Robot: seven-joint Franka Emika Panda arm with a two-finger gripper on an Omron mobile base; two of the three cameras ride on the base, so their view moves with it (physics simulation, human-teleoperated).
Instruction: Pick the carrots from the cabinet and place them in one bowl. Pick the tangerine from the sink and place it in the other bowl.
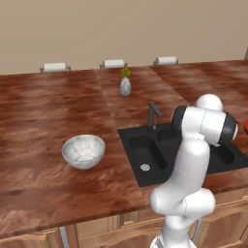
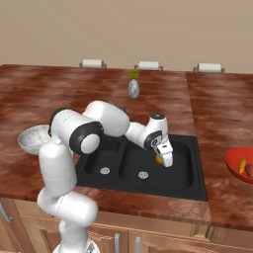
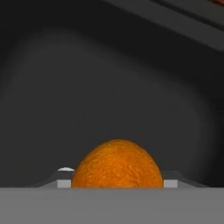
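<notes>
1. In the left base view, the whitish-grey bowl [image 1: 83,151] was seen standing bare on the wooden counter [image 1: 43,111], left of the black sink [image 1: 145,157]; it appeared to be kept there to receive the fruit. The arm's bulk was set across the right basin.

2. In the right base view, the gripper [image 2: 164,159] was lowered into the right basin, with the tangerine [image 2: 158,159] lodged at its fingers. The 2 carrots [image 2: 244,166] were seen lying in the red bowl [image 2: 236,163] at the right edge, so that half seemed done.

3. In the hand view, the tangerine [image 3: 117,164] was seen pinched between the jaws, apparently gripped for carrying to the grey bowl.
</notes>
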